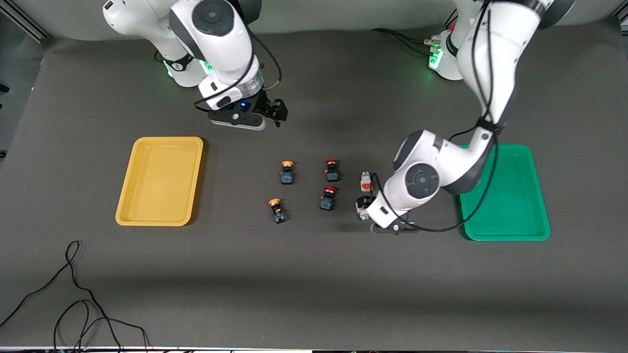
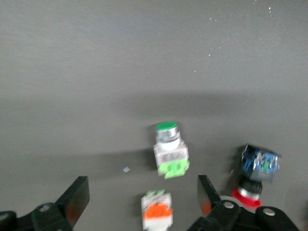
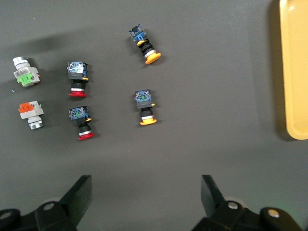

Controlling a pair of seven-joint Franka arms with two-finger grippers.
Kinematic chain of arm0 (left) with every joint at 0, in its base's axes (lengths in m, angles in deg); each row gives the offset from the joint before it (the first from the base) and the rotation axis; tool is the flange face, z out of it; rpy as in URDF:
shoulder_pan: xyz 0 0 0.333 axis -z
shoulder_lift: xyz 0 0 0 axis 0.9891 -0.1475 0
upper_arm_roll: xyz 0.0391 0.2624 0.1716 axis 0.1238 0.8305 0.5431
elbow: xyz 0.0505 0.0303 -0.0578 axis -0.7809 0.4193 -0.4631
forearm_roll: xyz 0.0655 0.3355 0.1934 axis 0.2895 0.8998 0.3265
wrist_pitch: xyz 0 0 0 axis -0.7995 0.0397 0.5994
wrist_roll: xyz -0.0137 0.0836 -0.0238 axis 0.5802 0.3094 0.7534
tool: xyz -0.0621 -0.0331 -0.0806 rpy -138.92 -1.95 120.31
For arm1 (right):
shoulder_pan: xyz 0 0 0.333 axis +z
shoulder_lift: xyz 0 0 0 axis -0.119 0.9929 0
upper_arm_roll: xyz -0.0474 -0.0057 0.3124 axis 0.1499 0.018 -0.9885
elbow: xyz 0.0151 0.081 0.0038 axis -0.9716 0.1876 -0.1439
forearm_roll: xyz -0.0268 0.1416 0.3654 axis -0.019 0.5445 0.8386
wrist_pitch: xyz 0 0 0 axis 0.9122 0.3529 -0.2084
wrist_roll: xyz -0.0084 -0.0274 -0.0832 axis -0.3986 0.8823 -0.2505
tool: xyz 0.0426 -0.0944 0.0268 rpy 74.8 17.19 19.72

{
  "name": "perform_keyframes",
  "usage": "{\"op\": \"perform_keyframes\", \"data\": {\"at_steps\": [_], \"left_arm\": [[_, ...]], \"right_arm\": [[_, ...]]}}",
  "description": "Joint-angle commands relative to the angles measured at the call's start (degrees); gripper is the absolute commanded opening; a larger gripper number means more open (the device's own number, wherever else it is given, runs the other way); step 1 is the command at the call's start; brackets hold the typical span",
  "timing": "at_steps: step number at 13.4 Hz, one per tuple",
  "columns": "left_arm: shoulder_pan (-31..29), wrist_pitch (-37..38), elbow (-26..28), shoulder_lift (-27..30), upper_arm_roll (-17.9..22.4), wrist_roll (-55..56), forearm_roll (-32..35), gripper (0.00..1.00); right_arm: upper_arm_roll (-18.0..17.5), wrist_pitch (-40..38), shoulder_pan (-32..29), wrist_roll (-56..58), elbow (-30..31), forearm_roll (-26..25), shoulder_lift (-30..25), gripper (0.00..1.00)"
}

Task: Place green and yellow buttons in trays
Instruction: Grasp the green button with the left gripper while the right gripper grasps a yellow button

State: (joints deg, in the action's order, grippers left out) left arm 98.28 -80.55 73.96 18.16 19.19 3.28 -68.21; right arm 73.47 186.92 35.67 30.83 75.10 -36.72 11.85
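Two black switches with yellow caps (image 1: 287, 172) (image 1: 277, 210) lie mid-table. A white switch with an orange-red face (image 1: 365, 181) lies toward the left arm's end, and the white green-capped one (image 1: 362, 211) lies nearer the front camera, partly hidden under the left hand. My left gripper (image 1: 367, 201) hangs open and empty low over these two. In the left wrist view the gripper (image 2: 143, 186) has the orange-faced switch (image 2: 157, 215) between its fingers, untouched, with the green-capped one (image 2: 170, 149) just past it. My right gripper (image 1: 274, 110) (image 3: 146, 185) is moving, open and empty. The yellow tray (image 1: 162, 181) and the green tray (image 1: 515, 206) hold nothing.
Two black switches with red caps (image 1: 332, 170) (image 1: 328, 197) lie between the yellow-capped pair and the white pair. One also shows in the left wrist view (image 2: 255, 171). Loose black cables (image 1: 73, 294) lie near the front edge, toward the right arm's end.
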Motion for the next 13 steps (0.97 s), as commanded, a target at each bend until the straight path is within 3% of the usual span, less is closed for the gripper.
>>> {"op": "perform_keyframes", "data": {"at_steps": [1, 7, 8, 9, 13], "left_arm": [[3.1, -5.0, -1.1, -3.6, 0.7, 4.1, 0.5, 1.00], [3.5, -9.2, -1.0, -7.7, 0.9, 4.1, 1.8, 0.99], [3.5, -9.2, -1.0, -7.7, 1.0, 4.0, 2.2, 0.53], [3.5, -9.1, -1.0, -7.7, 1.0, 4.0, 2.5, 0.01], [3.7, -7.9, -1.3, -6.8, 1.1, 4.1, 2.6, 0.00]], "right_arm": [[0.8, 6.3, 0.3, -0.6, 0.8, -0.4, 5.5, 1.00], [1.3, 25.8, 0.5, 1.8, 3.3, -0.6, 20.7, 1.00], [1.3, 28.2, 0.5, 1.8, 3.4, -2.5, 23.1, 1.00], [1.3, 29.1, 0.6, 1.7, 3.5, -3.8, 24.5, 1.00], [1.3, 35.2, 0.5, 1.7, 4.5, -5.2, 28.9, 1.00]]}}
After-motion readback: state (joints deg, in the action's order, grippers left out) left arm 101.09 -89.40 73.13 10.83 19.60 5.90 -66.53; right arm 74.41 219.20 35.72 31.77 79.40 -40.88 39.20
